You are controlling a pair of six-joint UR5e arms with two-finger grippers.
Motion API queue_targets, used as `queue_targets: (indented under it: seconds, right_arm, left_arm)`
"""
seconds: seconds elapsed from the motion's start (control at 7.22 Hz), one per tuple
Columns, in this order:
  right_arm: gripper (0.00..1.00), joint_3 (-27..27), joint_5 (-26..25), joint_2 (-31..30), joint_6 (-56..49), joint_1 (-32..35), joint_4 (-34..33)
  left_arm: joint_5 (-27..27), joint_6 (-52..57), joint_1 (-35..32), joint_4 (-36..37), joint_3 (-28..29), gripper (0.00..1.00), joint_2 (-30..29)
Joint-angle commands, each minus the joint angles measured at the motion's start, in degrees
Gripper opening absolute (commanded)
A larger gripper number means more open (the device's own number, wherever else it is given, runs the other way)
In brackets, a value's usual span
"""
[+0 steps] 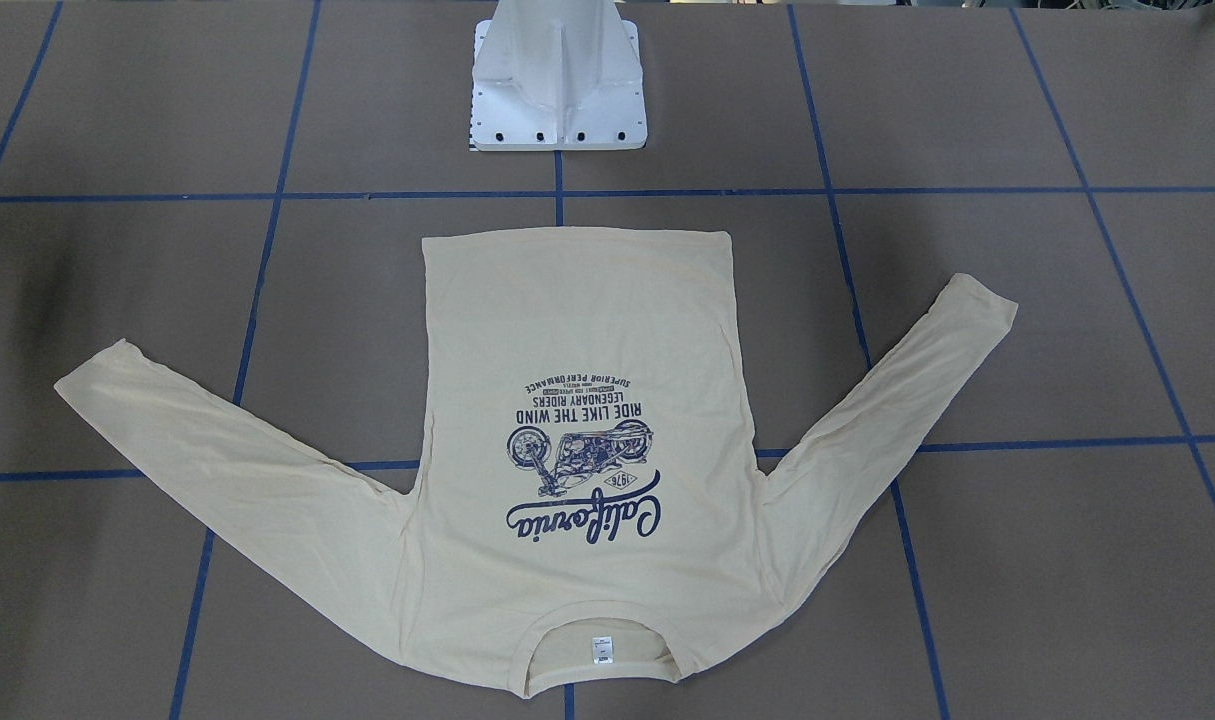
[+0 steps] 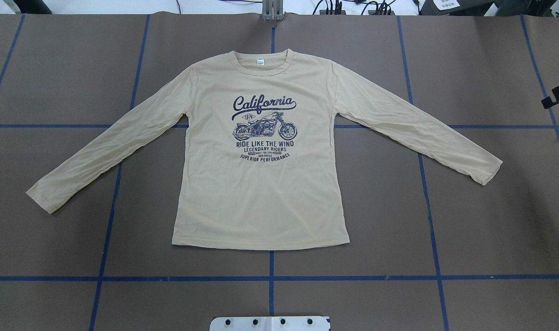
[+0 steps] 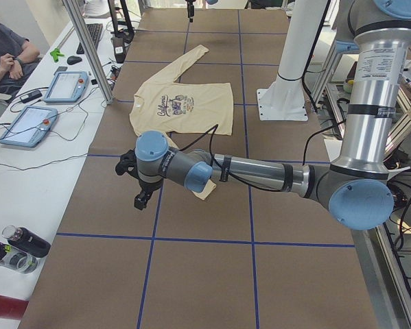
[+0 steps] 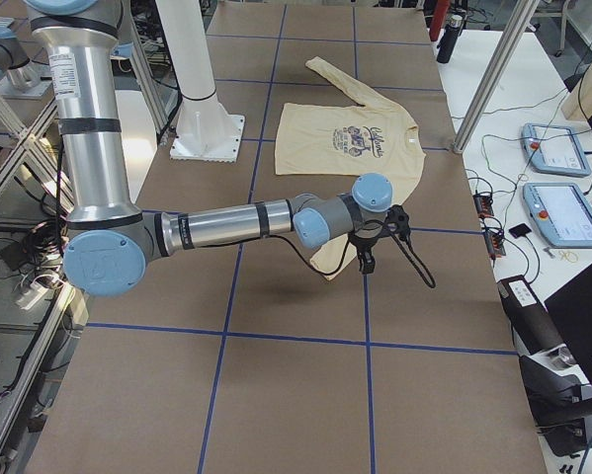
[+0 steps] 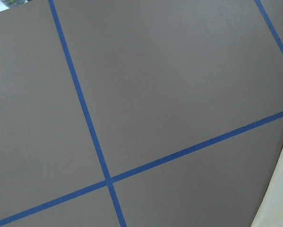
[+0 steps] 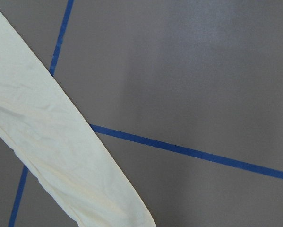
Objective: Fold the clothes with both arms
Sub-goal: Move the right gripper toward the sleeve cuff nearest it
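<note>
The cream-yellow long-sleeved T-shirt (image 2: 261, 193) lies flat and print-up in the middle of the table, both sleeves spread out and down. It also shows in the front view (image 1: 577, 330). The left arm reaches low over the table; its gripper (image 3: 142, 195) hangs just past the left sleeve's cuff. That sleeve's long edge (image 5: 282, 201) shows in the left wrist view. The right gripper (image 4: 367, 259) hangs beside the right sleeve's cuff, and the sleeve (image 6: 51, 142) shows in the right wrist view. Both grippers are open.
The white pedestal base (image 1: 557, 90) stands behind the shirt's hem. Blue tape lines (image 2: 270, 278) grid the brown table. An operator (image 3: 6, 51), touch panels (image 3: 68, 86), bottles (image 3: 23, 241) and an aluminium post (image 3: 88, 48) stand along the far side.
</note>
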Motion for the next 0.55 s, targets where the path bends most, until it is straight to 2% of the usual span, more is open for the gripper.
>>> queue_targets:
  seconds: [0.0,0.28,0.42]
  right_arm:
    - [1.0,-3.98,-1.21,-0.33,11.78,-5.68,10.9]
    - [1.0,-6.54,-5.6,-0.33,18.68,-10.0,17.43]
    - [1.0,-6.55,-5.7,-0.42,19.66,-10.71,17.54]
  left_arm:
    - [0.01,-6.04,0.06,-6.36,0.66,1.0,0.8]
    - [0.01,-7.03,0.06,-6.37,0.13,1.0,0.8]
    - [-0.08,-7.12,0.06,-6.37,0.05,1.0,0.8]
